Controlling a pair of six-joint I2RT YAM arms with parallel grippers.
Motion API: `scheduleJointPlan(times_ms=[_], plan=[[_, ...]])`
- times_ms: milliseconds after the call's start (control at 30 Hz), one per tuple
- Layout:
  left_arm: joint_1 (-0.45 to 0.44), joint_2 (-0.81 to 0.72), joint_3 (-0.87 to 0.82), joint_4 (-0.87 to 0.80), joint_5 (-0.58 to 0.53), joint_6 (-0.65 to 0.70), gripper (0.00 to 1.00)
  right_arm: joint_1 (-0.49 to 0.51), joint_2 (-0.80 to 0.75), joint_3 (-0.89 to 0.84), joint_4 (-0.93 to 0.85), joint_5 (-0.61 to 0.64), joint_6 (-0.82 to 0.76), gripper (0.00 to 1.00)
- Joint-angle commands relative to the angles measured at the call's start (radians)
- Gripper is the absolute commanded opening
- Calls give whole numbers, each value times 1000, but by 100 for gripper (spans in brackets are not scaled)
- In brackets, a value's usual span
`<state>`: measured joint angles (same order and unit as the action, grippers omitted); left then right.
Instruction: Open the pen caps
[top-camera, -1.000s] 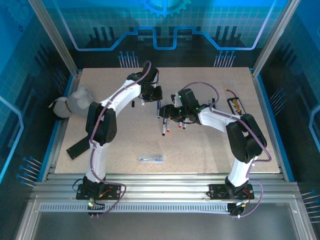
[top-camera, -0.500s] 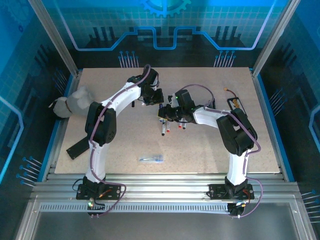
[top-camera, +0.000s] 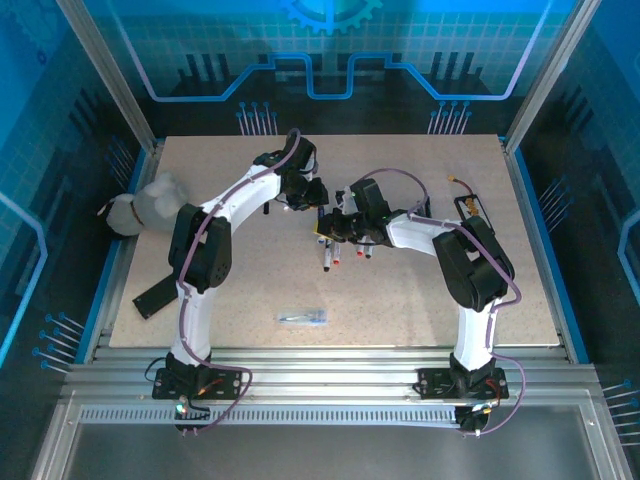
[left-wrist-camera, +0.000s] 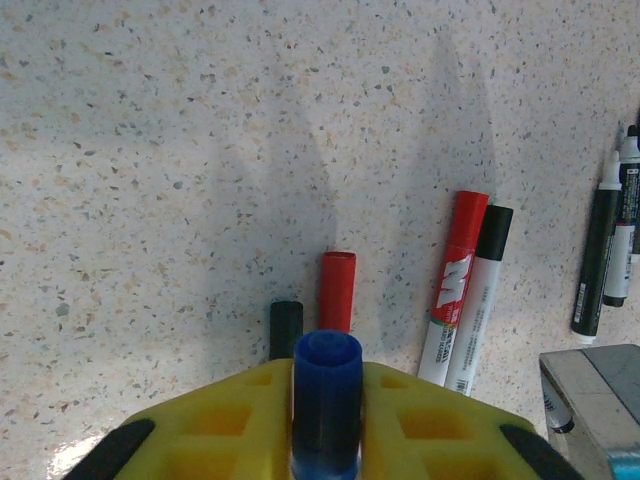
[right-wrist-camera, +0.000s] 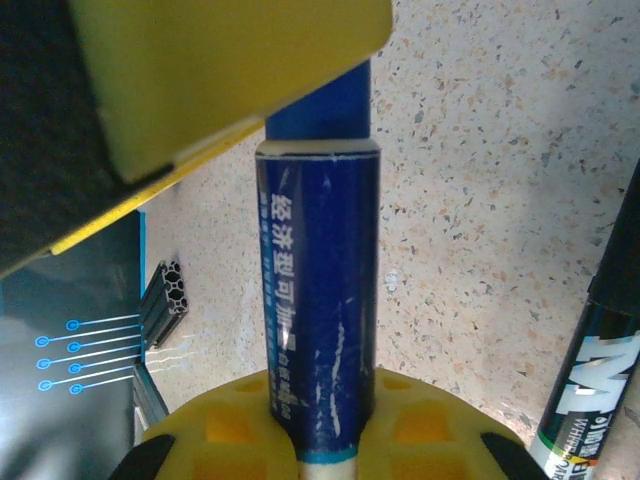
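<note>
Now that the right gripper (top-camera: 338, 222) has closed on the barrel during the last second, it meets the left gripper (top-camera: 312, 195) at the blue pen (right-wrist-camera: 318, 300). The pen hangs between the two, clear of the surface. Over the last half second almost nothing shifts, and both arms hold station.

Grip: the right gripper's jaws are drawn narrow around the labelled barrel of the blue pen. The left gripper's jaws are loosening around the blue cap (left-wrist-camera: 327, 365) at the pen's far end.

Cap: from the right wrist, cap and barrel run together with no gap and no tip exposed. I judge it still seated.

Beneath the blue pen lie a red-capped pen and a black-capped pen, side by side and partly hidden. Just beside them a red-capped pen (left-wrist-camera: 455, 280) and a black-capped pen (left-wrist-camera: 480, 290) rest touching along their length. Farther from the blue pen an uncapped pen (left-wrist-camera: 597, 260) shows its bare tip. A clear wrapper (top-camera: 303, 317) sits well apart from the blue pen, toward the arm bases.

Assessment: the approach is finished and the two-handed hold is not yet firm; once it is, a straight pull along the pen's axis looks due. The cap is short and could slip from the jaws. The task appears partly done.
</note>
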<state>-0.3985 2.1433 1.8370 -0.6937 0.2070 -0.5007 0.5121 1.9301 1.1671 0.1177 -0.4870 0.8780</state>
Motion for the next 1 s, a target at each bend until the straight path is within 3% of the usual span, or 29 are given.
scheduleJointPlan(times_ms=[0,333,467,533,633,767,967], plan=[[-5,-14,-8,-20,16,-23,25,15,-37,5,27,-15,-23,0],[-4,9,16,-26,8,-20,23,26,-44,4,28,-29,-29,0],[-3,45,64,-34,-3,-24,0,34,-61,-6,19,-46,-38,0],[-1,67,105,-40,-27,-20,0,47,-86,-42,22,-66,-30,0],[21,126,225,-66,-167,4,0,115,-161,-151,-15,-117,-17,0],[82,262,509,-188,-161,1,0,273,-315,-357,-46,-111,18,0],[73,259,533,-201,-159,2,0,230,-442,-409,-98,-54,29,0]])
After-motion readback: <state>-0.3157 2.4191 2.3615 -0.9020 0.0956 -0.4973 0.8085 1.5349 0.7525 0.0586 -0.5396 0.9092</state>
